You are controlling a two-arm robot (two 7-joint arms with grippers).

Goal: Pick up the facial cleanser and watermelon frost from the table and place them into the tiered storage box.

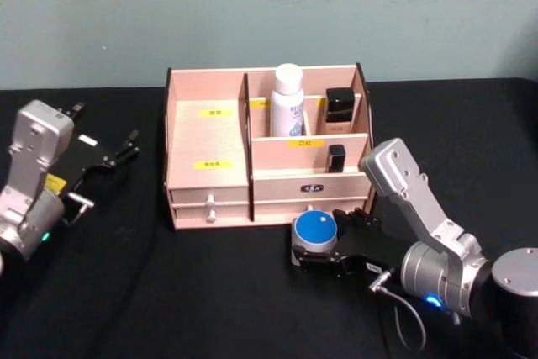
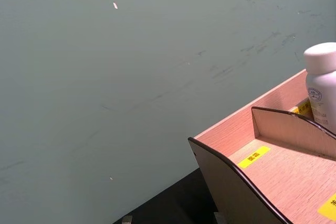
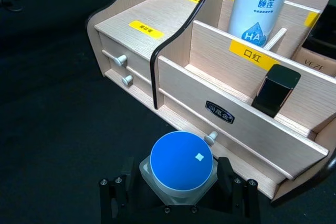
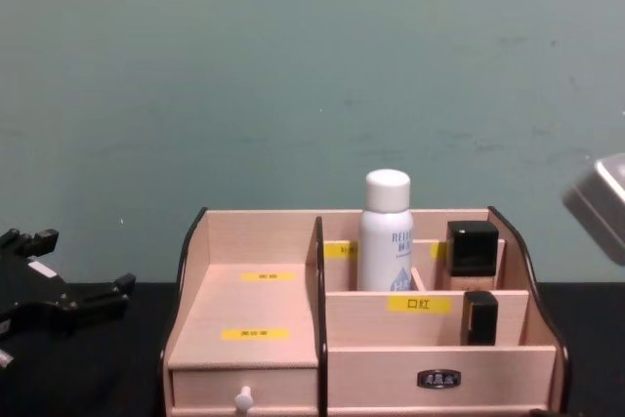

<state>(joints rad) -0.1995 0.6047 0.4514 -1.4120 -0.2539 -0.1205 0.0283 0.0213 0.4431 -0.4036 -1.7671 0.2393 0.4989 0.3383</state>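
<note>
Two black fingers (image 3: 236,192) of the right gripper (image 3: 179,188) are open on opposite sides of a small blue-lidded jar (image 3: 182,161). It is low against the black table (image 1: 126,292), just in front of the tiered storage box (image 1: 202,136) and near a lower drawer knob (image 3: 211,137). Whether the jar rests on the cloth or is lifted off it I cannot tell. No label is readable, but I take it for the watermelon frost.

It looks light and rigid. It has a squat, translucent body with rounded corners under a smooth, round, matte blue lid that is about as wide as the body. The flatter sides of the body, below the lid, seem the best seat for the pads. A grip on the lid alone would probably slip or twist. The glossy body may slide under a loose hold, and keeping the jar upright seems wise.

The box is thin, pale wood with visible grain, dark-edged curved sides, yellow labels and stepped tiers. Its slim dividers could catch the jar, so the wide, bare compartment on the robot's left looks the easiest target.

A white bottle (image 1: 287,100), a smooth cylinder with a domed cap, stands upright in a rear compartment. It is likely the facial cleanser, already in place. Two black cases (image 1: 340,105) stand beside and in front of it.

The left gripper (image 1: 108,145) is parked well to the left, spread and empty.
</note>
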